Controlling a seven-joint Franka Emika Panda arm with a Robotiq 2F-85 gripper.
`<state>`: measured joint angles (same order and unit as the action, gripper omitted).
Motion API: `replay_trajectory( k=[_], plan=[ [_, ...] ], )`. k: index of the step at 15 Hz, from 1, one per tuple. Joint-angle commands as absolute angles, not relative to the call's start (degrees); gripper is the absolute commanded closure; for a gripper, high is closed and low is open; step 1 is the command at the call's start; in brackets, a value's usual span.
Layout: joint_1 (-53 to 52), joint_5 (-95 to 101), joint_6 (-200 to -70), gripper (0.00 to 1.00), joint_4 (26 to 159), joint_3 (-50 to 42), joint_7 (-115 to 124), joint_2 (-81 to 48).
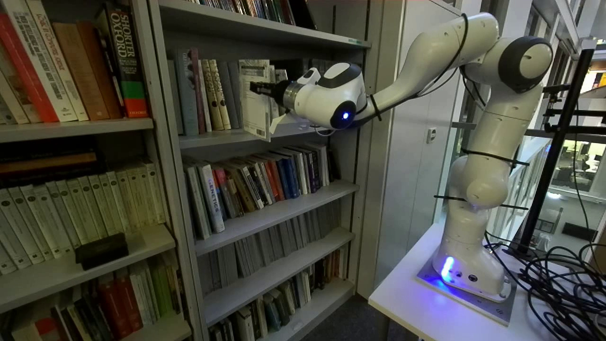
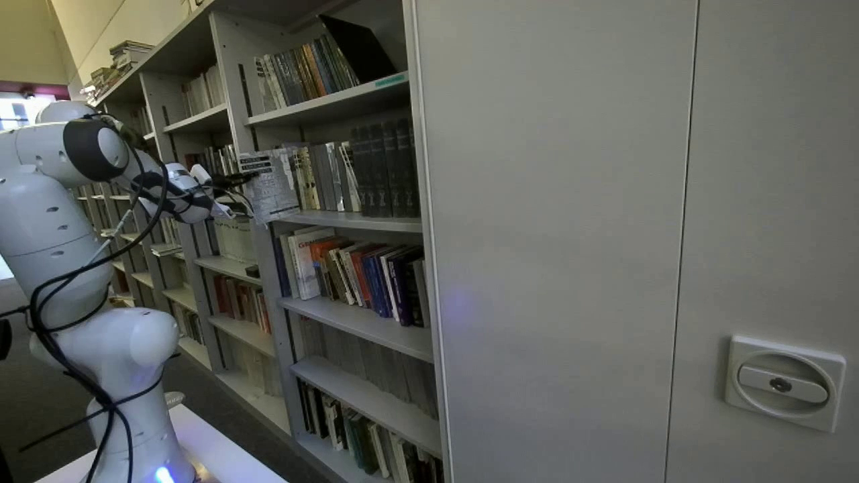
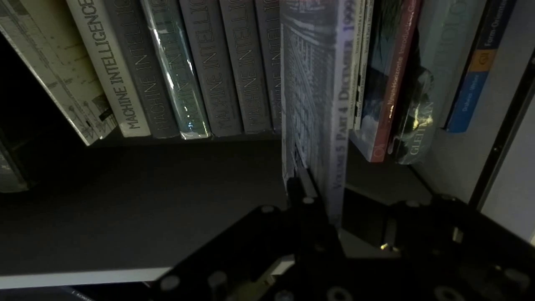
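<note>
1. At the front of a grey shelf (image 1: pixel 215 140), a thin volume (image 1: pixel 255 116) is held roughly upright, jutting past the board's edge.
2. Near its upper end it is clamped by the gripper (image 1: pixel 259 88), one finger being seen against each cover across both exterior views.
3. In the wrist view, which is turned upside down, "Volume 5 Part 4 December 1999" can be read along its spine.
4. It is flanked by grey "Machine Intelligence" books (image 3: pixel 217 83) and, beyond some slim pale spines, by a red-spined book (image 3: pixel 396 79); dark volumes (image 2: pixel 386 168) are ranged farther along.
5. One shelf below, a white book (image 1: pixel 213 199) is lettered "Genetics".
6. The robot arm (image 1: pixel 497 137) is mounted on a white table (image 1: pixel 397 298), with black cables (image 1: pixel 558 293) heaped near its base.
</note>
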<state>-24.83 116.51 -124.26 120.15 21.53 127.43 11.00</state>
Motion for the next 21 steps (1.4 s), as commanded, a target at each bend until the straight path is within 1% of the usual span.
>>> replay_trajectory(
  k=[1, 21],
  plan=[
    [-24.7, 116.22, -123.89, 0.98, 116.17, 22.14, 124.54, 8.98],
    [-25.08, 116.63, -123.47, 0.98, 109.21, 24.46, 123.39, 5.55]
  ],
)
